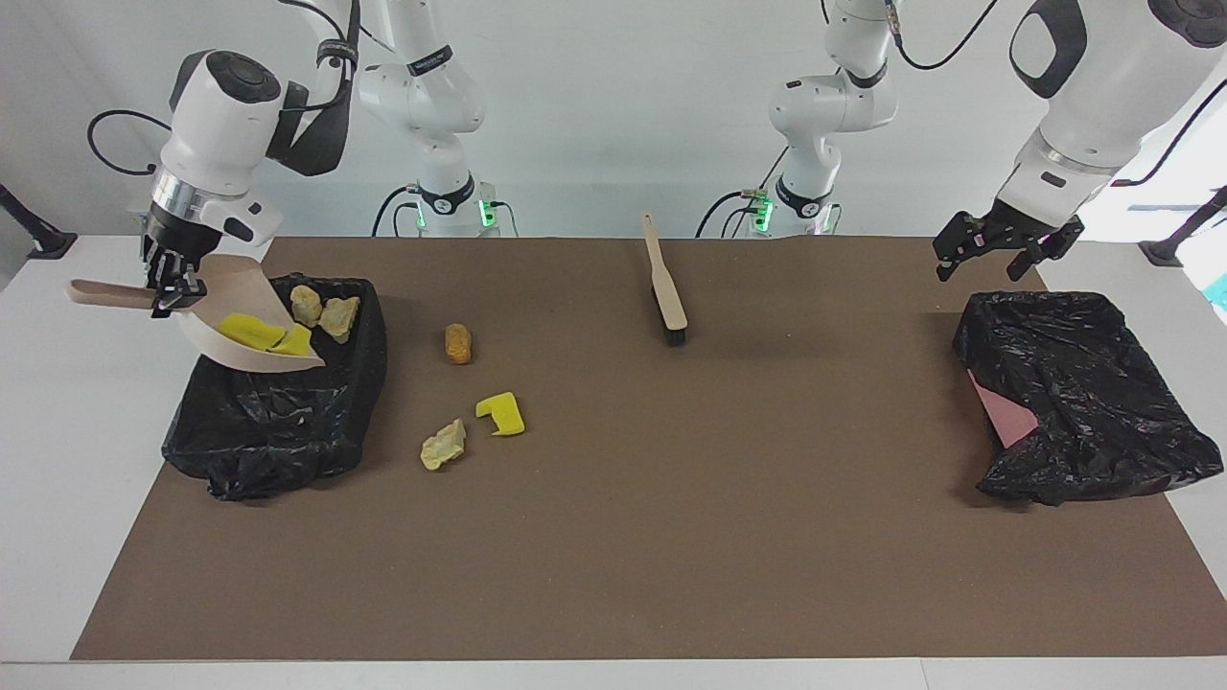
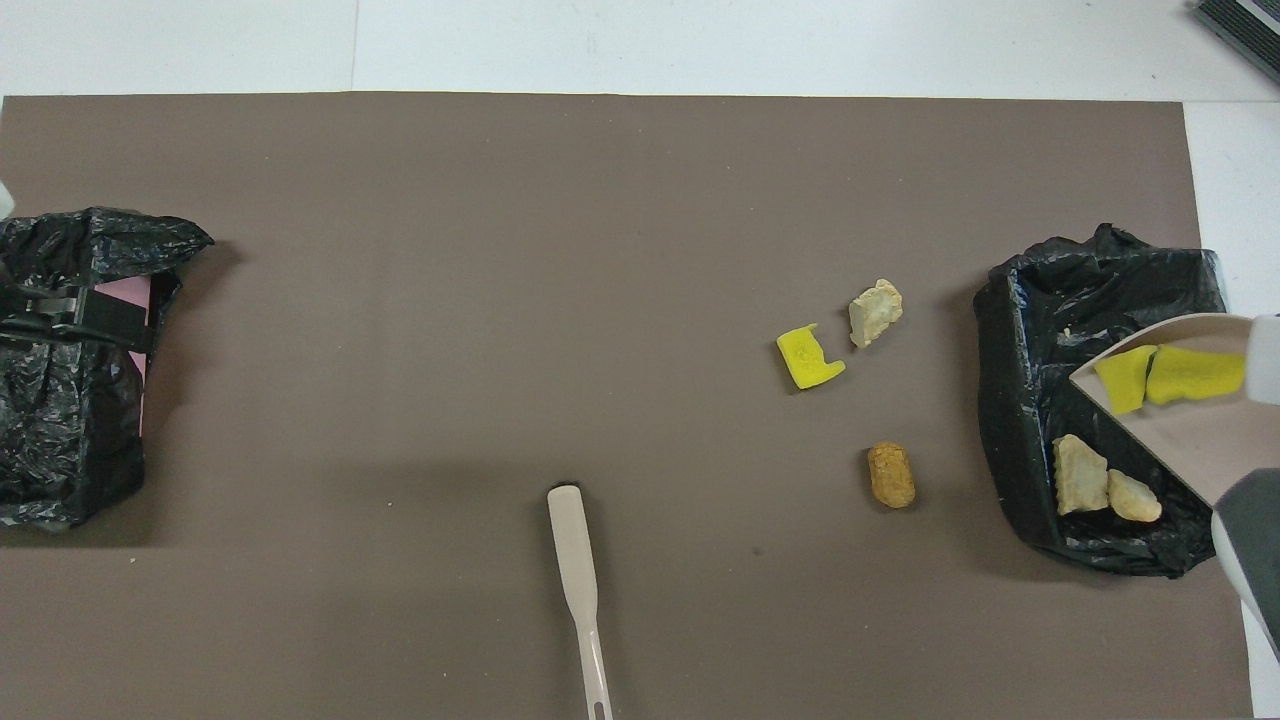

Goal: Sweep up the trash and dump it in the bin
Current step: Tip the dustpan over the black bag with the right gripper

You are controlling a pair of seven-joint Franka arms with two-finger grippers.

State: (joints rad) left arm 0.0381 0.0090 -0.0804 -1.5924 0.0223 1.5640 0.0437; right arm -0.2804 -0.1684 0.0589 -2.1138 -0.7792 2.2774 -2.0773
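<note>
My right gripper (image 1: 171, 292) is shut on the handle of the beige dustpan (image 1: 240, 280) and holds it tilted over the black-bagged bin (image 1: 278, 422) at the right arm's end of the table. Two yellow sponge chunks (image 1: 254, 332) lie at the pan's lower lip (image 2: 1170, 375). Two tan lumps (image 1: 324, 311) lie in the bin (image 2: 1095, 485) beside the pan. On the mat beside the bin lie a golden-brown lump (image 1: 458, 343), a yellow sponge chunk (image 1: 501, 414) and a pale tan lump (image 1: 443, 445). My left gripper (image 1: 1002, 259) waits open and empty over the second bin (image 1: 1083, 402).
The beige hand brush (image 1: 666, 283) lies on the brown mat (image 1: 671, 527) mid-table, close to the robots, and shows in the overhead view (image 2: 575, 560). The second black-bagged bin (image 2: 60, 420) at the left arm's end shows a pink patch (image 1: 1002, 417).
</note>
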